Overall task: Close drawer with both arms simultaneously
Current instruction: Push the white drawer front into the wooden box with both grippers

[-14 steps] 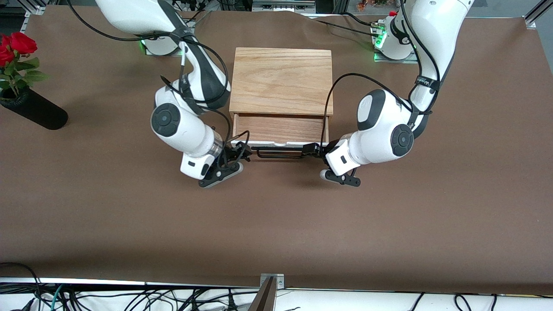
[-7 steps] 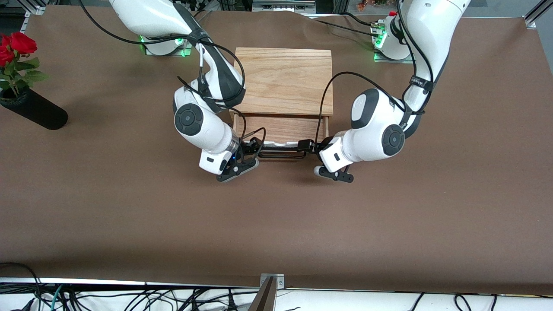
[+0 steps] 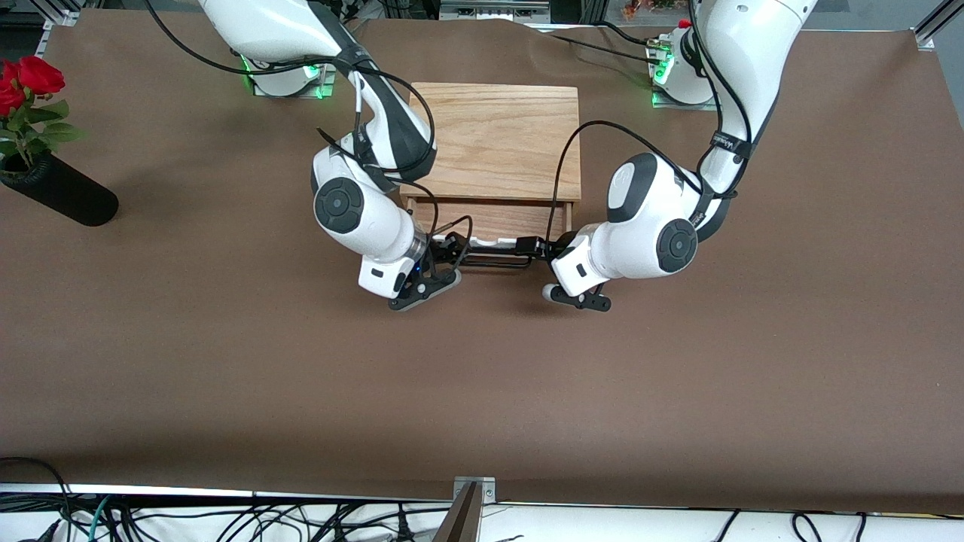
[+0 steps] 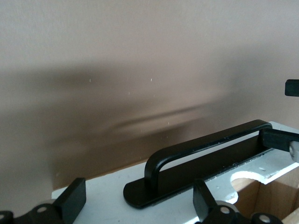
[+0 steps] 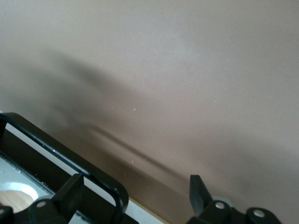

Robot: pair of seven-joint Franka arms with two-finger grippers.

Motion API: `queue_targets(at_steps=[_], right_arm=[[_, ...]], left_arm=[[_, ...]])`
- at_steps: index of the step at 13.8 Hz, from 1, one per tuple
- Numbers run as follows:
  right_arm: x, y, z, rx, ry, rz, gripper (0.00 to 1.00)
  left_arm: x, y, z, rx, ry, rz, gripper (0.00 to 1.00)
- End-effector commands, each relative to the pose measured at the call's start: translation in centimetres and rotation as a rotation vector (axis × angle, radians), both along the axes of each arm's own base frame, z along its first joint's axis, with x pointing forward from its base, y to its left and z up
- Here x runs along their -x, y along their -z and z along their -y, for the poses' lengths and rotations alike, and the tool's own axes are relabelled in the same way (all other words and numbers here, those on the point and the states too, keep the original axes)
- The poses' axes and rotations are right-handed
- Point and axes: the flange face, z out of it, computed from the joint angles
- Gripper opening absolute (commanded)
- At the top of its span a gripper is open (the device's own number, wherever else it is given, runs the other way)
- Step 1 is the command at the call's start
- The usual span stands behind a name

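- The shallow wooden drawer with a white front panel (image 3: pixel 489 242) sits partly pulled out of the small light-oak box (image 3: pixel 493 141), in the middle of the table toward the robots' bases; a strip of its wooden floor shows.
- The black wire bar handle (image 3: pixel 493 261) runs along the white panel, on the side nearer the front camera.
- The left gripper (image 3: pixel 536 247) is at the handle's end toward the left arm's end of the table. In the left wrist view its fingers (image 4: pixel 70 203) stand spread apart, straddling that end of the handle (image 4: pixel 205 151) and gripping nothing.
- The right gripper (image 3: pixel 444 252) is at the other handle end. Its fingers (image 5: pixel 70 193) are also parted and empty, with the handle's corner (image 5: pixel 110 191) between them.
- The step in hand looks like the push itself: both grippers should press the panel squarely and at the same pace.
- An uneven push would likely skew the drawer and jam it in the box.
- A black cylindrical vase with red roses (image 3: pixel 53 188) stands well apart, toward the right arm's end.
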Motion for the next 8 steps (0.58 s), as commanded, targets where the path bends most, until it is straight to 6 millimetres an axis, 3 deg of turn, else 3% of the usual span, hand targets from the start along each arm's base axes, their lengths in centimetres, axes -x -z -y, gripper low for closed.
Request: queue_targets(at_steps=[1,8], right_arm=[[0.9,0.2,-0.9,0.01,-0.018,-0.056,1.0],[3.5,0.5,-1.9,0.06,-0.085,-0.168,1.0]], left_arm=[[1.9,0.8,0.4,-0.004,0.032,-0.079,1.0],[3.1,1.3,0.4,-0.035,0.052,-0.169,1.0]])
